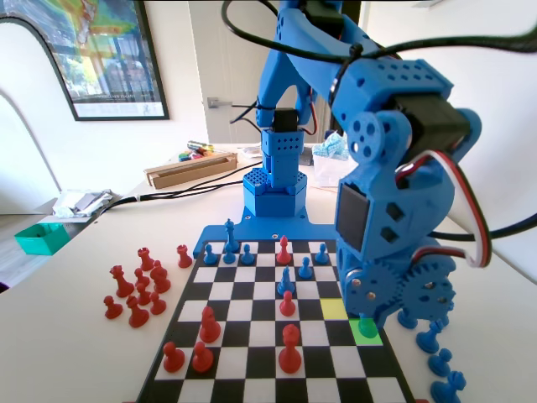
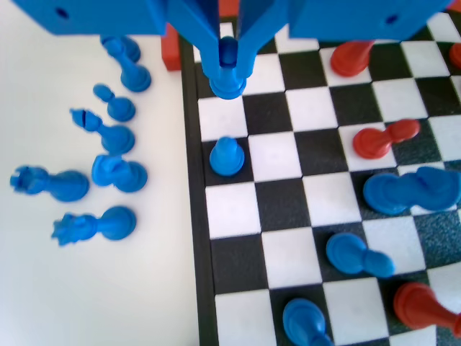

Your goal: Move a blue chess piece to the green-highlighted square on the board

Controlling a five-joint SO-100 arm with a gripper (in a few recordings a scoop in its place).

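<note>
pawn (image 2: 227,66) clamped between the jaws of the gripper (image 2: 227,61), base low over a white edge square of the board (image 2: 196,238) in wrist view. in fixed view, arm hiding it; green square (image 1: 367,328) partly covered.

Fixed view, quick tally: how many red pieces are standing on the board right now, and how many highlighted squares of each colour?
Red pieces on the board: 6
Green-highlighted square: 1
Yellow-highlighted square: 1
Total: 8
</note>
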